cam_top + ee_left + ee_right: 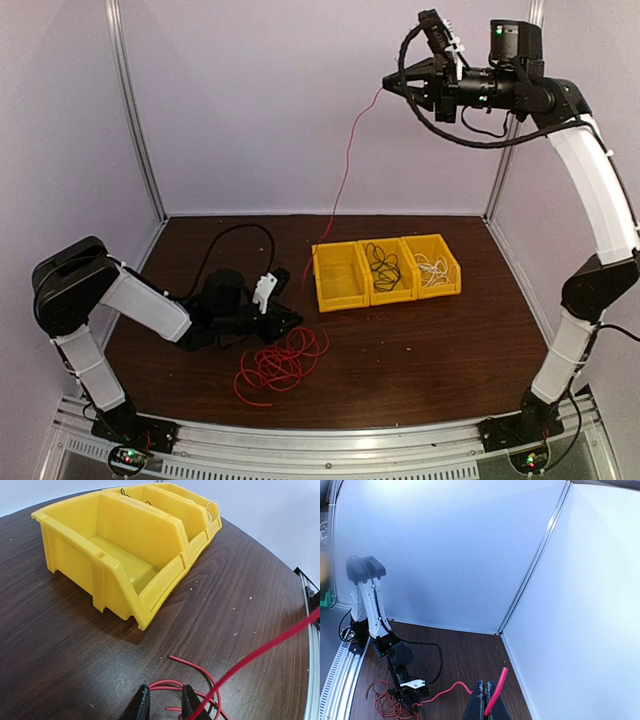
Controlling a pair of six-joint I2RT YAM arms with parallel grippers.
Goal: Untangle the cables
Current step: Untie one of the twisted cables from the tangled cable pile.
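Observation:
The red cable [280, 365] lies in loose loops on the table near the front, and one strand rises steeply to my right gripper [385, 85], held high by the back wall. In the right wrist view that gripper [491, 695] is shut on the red cable [447, 690], whose short end sticks up past the fingers. My left gripper [290, 322] is low at the coil's far edge. Its jaws [165, 705] have closed in on red loops [170, 682] that span the narrow gap. The black cable [383, 265] lies in the middle bin, the white cable [432, 268] in the right one.
Three yellow bins stand side by side at mid table; the left bin [322, 275] holds nothing and takes up the upper left of the left wrist view [120, 535]. The left arm's black supply lead [235, 235] arcs over the table behind it. Walls enclose the back and sides.

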